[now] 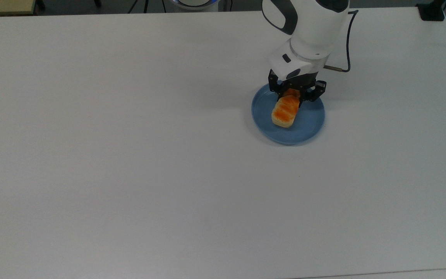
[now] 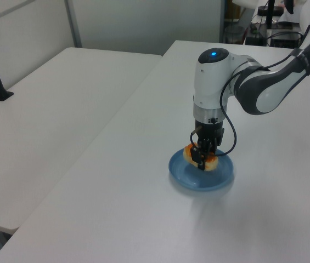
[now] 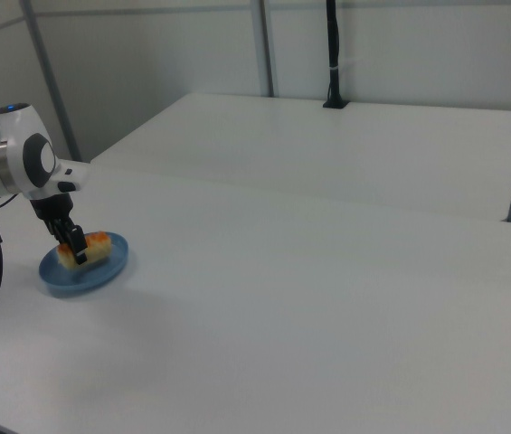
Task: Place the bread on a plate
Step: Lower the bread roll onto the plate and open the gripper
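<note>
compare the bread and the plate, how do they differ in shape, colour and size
The bread is an oblong loaf, the plate round and shallow. The bread is beige with an orange-brown top, the plate plain blue. The plate is wider than the bread is long. The gripper is releasing the bread.

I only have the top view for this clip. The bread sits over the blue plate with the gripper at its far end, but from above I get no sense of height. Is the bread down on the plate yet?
Observer: In the left view the bread is low inside the plate, at or just above its surface; I cannot tell whether it touches.
Operator: Is the gripper holding it?
Observer: No. In the right view the gripper hangs straight down, its fingers opening around the loaf.
Operator: Is the loaf level?
Observer: In the right view it lies roughly level, orange top up.
</note>
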